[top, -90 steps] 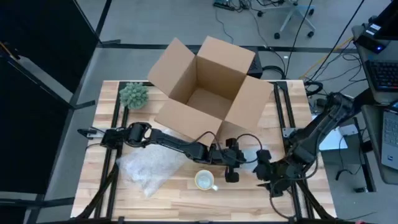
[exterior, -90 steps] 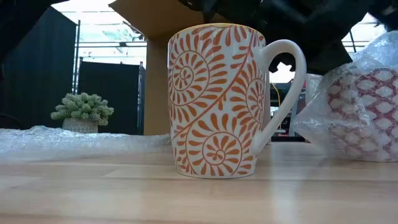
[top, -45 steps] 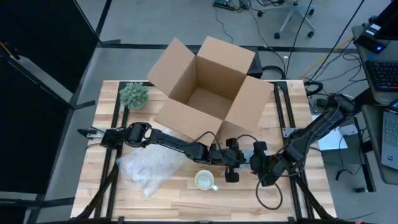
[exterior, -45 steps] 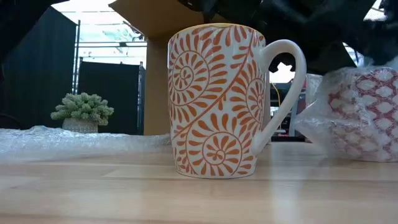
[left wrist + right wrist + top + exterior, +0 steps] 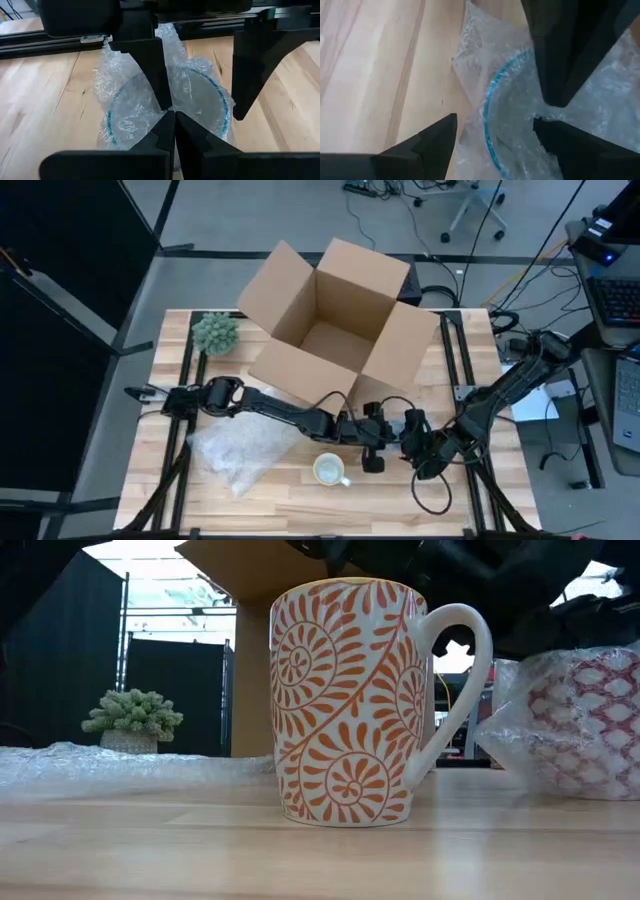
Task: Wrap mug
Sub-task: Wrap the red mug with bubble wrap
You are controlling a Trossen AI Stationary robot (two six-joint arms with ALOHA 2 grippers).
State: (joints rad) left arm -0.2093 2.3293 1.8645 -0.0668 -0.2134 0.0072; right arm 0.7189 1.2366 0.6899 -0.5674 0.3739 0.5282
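Observation:
A mug wrapped in bubble wrap (image 5: 396, 429), blue-rimmed (image 5: 220, 102) and red-patterned (image 5: 590, 720), stands on the table at the near middle, between my two grippers. My left gripper (image 5: 174, 117) reaches in from the table's left and is shut on the wrap over the mug's mouth. My right gripper (image 5: 495, 120) comes from the right and is open. One of its fingers (image 5: 560, 145) is over the mouth and the other (image 5: 435, 142) is outside the rim. A bare orange-patterned mug (image 5: 345, 705) stands upright just nearer. My left gripper pinches bubble wrap (image 5: 172, 106) between its two fingertips, right over the middle of the wrapped mug's mouth. The fingers come slanting down from the table's left. The mug stands on the table. Whether my right gripper's fingers touch the wrap, I cannot tell.
An open cardboard box (image 5: 335, 320) stands at the far middle, with a small potted plant (image 5: 215, 332) at the far left. A loose sheet of bubble wrap (image 5: 238, 452) lies at the near left. Bare wood shows along the near edge (image 5: 300, 515).
My right gripper has moved toward the table's left and a little farther, up to the wrapped mug, and now straddles its rim. In the low view the loose wrap that stood up above the mug has come down. My left gripper has kept still.

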